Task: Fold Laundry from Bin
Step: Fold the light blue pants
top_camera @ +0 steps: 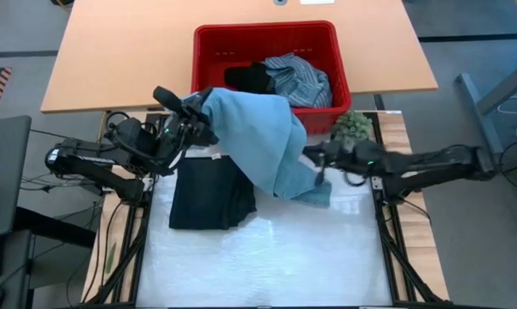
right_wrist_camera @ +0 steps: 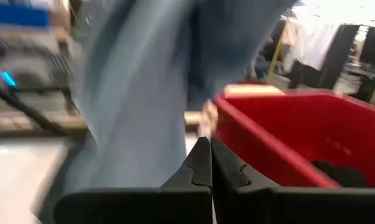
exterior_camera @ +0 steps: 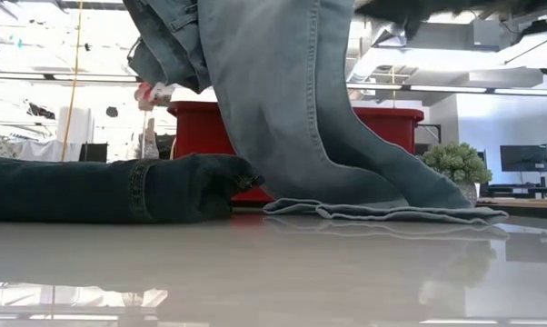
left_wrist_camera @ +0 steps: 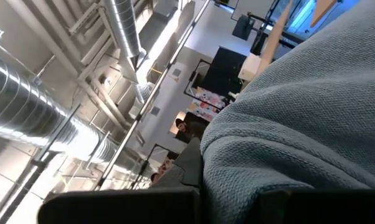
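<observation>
I have the light blue jeans (top_camera: 258,137) hoisted out of the bin (top_camera: 267,67), draped from my left tool (top_camera: 192,118), which is clamped shut on the upper end so the legs hang free and the hem trails onto the surface (top_camera: 267,257). My right tool (top_camera: 320,167) is beside the hanging jeans, well above the hem, with fingers closed together; I judge it has nothing pinched, though the cloth hides part of it. The dark navy piece (top_camera: 209,196) lies folded beside the jeans. The striped shirt (top_camera: 300,79) and a small black piece (top_camera: 246,79) wait in the bin. A small green potted plant (top_camera: 351,127) rests near the bin's corner. The white surface is glossy; behind it are ceiling ducts and monitors.
</observation>
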Controlling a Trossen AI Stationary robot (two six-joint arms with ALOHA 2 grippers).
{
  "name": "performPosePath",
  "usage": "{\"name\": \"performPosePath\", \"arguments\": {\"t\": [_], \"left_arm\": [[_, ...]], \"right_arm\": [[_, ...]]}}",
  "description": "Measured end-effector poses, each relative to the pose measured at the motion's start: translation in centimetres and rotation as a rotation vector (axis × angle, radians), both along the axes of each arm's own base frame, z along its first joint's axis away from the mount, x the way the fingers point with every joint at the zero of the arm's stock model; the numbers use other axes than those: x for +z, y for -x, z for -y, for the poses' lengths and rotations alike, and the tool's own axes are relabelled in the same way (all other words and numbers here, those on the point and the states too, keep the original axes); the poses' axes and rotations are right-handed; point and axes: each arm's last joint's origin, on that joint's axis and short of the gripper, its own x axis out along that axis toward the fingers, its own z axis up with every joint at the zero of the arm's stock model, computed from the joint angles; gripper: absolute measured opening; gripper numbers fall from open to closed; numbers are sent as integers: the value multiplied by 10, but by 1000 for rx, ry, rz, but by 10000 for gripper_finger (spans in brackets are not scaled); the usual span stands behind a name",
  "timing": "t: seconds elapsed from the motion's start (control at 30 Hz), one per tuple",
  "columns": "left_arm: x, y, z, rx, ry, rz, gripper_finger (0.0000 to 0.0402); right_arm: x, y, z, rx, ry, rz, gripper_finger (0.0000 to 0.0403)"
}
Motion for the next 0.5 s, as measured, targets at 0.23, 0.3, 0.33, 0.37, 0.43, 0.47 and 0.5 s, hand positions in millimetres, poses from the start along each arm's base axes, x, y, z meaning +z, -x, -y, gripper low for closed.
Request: {"name": "performPosePath", "arguments": {"t": [0.23, 0.3, 0.33, 0.37, 0.43, 0.47, 0.5], "left_arm": [[1, 0, -2, -10, 11, 33, 1], [0, 0, -2, -14, 20, 43, 1], [0, 0, -3, -13, 25, 50, 1], [0, 0, -5, -9, 28, 55, 1], [0, -1, -8, 0, 32, 59, 2], [0, -1, -10, 7, 34, 59, 2], [-1, -1, -12, 14, 34, 56, 2]], "right_arm": [[-17, -43, 30, 220, -64, 148, 22], [-30, -59, 35, 247, -73, 117, 19], [-33, -68, 36, 271, -78, 119, 18], [-34, -77, 37, 297, -79, 138, 18], [-40, -94, 39, 354, -104, 141, 19], [-43, -103, 40, 377, -117, 136, 20], [-46, -112, 41, 386, -126, 125, 20]]}}
